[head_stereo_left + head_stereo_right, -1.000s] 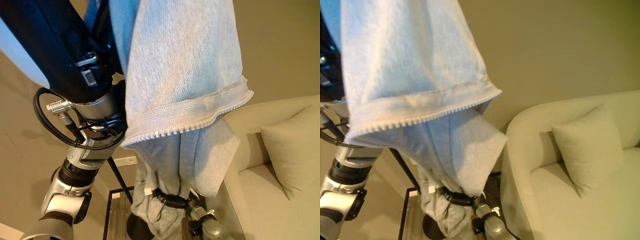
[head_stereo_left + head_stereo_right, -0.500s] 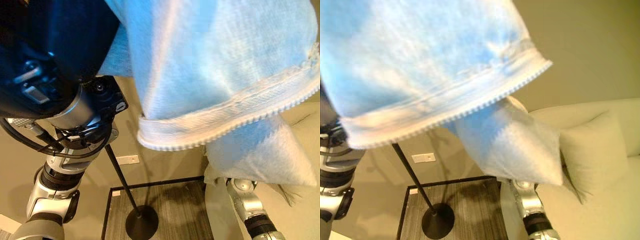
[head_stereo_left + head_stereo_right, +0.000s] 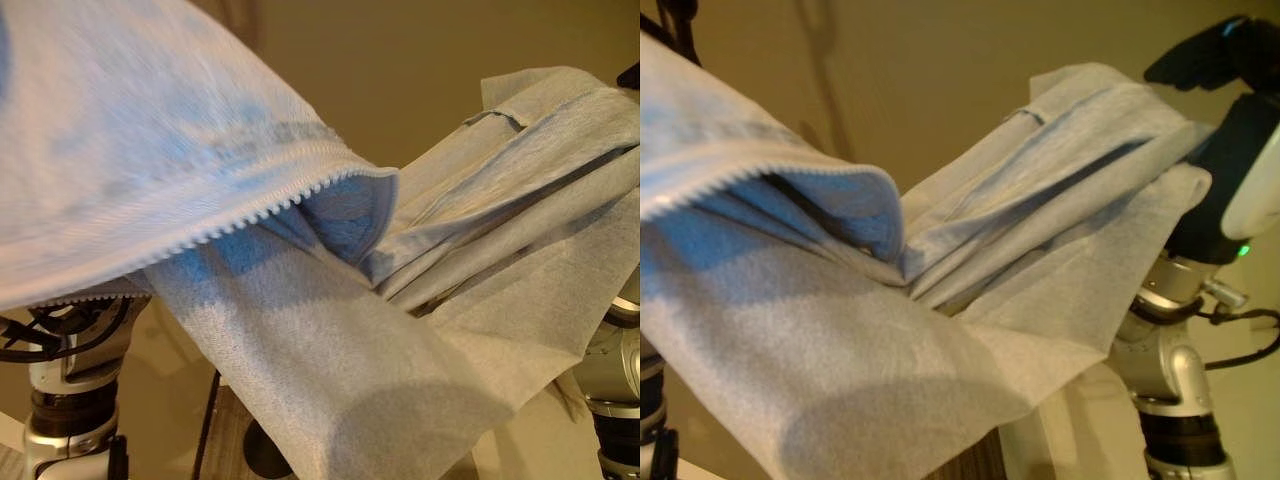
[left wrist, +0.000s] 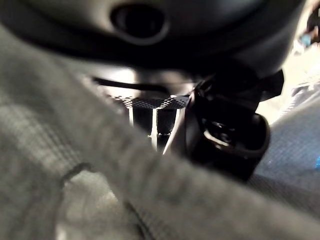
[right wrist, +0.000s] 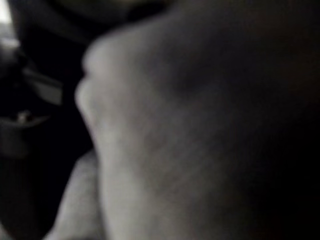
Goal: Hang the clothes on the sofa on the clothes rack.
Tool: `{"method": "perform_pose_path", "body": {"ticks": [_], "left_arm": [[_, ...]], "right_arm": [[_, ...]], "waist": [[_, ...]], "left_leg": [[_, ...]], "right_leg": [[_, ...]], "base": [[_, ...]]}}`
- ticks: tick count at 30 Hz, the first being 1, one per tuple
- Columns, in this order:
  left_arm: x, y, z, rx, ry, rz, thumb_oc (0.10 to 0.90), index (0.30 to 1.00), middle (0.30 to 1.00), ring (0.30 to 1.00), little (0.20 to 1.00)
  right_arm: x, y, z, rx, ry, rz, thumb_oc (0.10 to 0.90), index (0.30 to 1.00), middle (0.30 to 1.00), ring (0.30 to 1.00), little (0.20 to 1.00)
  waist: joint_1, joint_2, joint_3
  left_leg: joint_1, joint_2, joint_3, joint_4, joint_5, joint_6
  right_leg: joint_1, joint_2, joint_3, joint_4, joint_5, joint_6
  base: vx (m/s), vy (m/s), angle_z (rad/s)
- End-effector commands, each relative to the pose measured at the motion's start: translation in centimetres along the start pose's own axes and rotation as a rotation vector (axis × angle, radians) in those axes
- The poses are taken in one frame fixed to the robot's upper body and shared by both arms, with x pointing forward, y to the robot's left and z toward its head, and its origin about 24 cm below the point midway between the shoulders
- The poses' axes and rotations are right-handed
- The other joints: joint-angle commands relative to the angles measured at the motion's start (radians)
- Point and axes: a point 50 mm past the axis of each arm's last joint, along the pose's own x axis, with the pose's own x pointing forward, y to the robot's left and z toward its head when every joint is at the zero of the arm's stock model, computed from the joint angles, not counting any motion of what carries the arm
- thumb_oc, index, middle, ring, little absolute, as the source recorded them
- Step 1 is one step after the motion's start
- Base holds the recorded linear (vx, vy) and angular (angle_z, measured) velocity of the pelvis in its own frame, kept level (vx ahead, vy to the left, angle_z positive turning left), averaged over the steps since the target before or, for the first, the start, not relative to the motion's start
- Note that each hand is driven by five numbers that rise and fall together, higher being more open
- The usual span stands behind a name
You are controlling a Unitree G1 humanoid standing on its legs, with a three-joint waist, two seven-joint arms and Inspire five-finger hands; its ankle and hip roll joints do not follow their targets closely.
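Two arms carry one pale grey garment [image 3: 330, 340] stretched high across your field of view, its ribbed hem on the left and its folded body running up to the right. At the left, the left arm's silver forearm shows beneath the cloth in the left eye view; the left hand [image 4: 227, 130] appears in its own wrist view as a dark bulk with cloth draped close against it, but whether its fingers are curled on the fabric or slack cannot be told. In the centre, the garment sags between the two supports, and a dark edge of the clothes rack's base [image 3: 262, 452] shows under it on the floor. At the right, the right hand [image 3: 1205, 60] rises dark above the cloth's upper corner; its fingers look lightly bent, and the fabric seems held in the hand below them, though the contact itself is hidden. To do this step well, keep the span taut and level, bring the cloth's middle over a rack hook before lowering, and release only once the weight settles. The right eye view gives the right hand and forearm, which the left eye view cuts off at its edge; the left wrist view alone gives the left hand; the right wrist view offers close, dim cloth.
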Motion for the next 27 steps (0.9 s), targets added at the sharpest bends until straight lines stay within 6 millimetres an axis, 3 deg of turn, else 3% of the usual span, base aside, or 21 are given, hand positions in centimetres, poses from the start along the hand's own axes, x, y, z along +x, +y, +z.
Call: {"method": "perform_pose_path", "body": {"ticks": [1,9,11,14,21,27], "left_arm": [[0.7,0.1,-1.2,0.106,-0.083,-0.085,0.4,0.3,0.3,0.3,0.3],[-0.8,2.1,-4.0,0.291,-0.038,-0.314,0.4,0.3,0.3,0.3,0.3],[-2.9,3.2,-7.1,0.423,0.084,-0.464,0.4,0.3,0.3,0.3,0.3],[-4.6,3.6,-9.3,0.51,0.15,-0.589,0.4,0.3,0.3,0.3,0.3],[-5.7,3.4,-13.7,0.662,0.215,-0.815,0.4,0.3,0.3,0.3,0.3],[-5.9,2.3,-14.9,0.675,0.238,-0.886,0.4,0.3,0.3,0.3,0.3]], "right_arm": [[2.4,0.4,0.5,0.064,-0.076,-0.019,0.4,0.3,0.3,0.3,0.3],[2.0,2.0,0.5,0.181,-0.07,0.219,0.4,0.3,0.3,0.3,0.3],[2.8,3.4,0.3,0.205,-0.073,0.294,0.4,0.3,0.3,0.3,0.3],[3.6,4.1,0.2,0.219,-0.078,0.315,0.4,0.3,0.3,0.3,0.3],[5.5,6.0,-0.3,0.218,-0.068,0.355,0.4,0.3,0.3,0.3,0.3],[6.7,7.3,-0.5,0.213,-0.059,0.391,0.4,0.3,0.3,0.3,0.3]], "waist": [[0.033,-0.019,-0.045],[0.058,-0.038,-0.04],[0.07,-0.044,-0.036],[0.071,-0.044,-0.034],[0.064,-0.046,-0.031],[0.058,-0.047,-0.027]], "left_leg": [[0.111,0.02,0.004,0.01,-0.192,0.011],[0.121,0.027,0.004,0.01,-0.195,0.009],[0.126,0.03,0.011,0.01,-0.198,0.009],[0.129,0.032,0.014,0.01,-0.201,0.007],[0.131,0.029,0.022,0.01,-0.204,0.008],[0.136,0.025,0.027,0.01,-0.209,0.012]], "right_leg": [[-0.058,0.025,0.052,0.005,-0.011,-0.006],[-0.052,0.036,0.066,0.005,-0.017,-0.012],[-0.051,0.038,0.071,0.009,-0.018,-0.013],[-0.049,0.04,0.073,0.012,-0.02,-0.011],[-0.055,0.033,0.076,0.025,-0.018,-0.004],[-0.059,0.029,0.081,0.037,-0.019,-0.001]], "base": [[0.0,0.0,0.0],[0.0,0.0,0.0],[0.0,0.015,-0.02],[0.0,0.028,-0.14],[0.0,0.033,-0.03],[0.01,0.029,-0.01]]}}
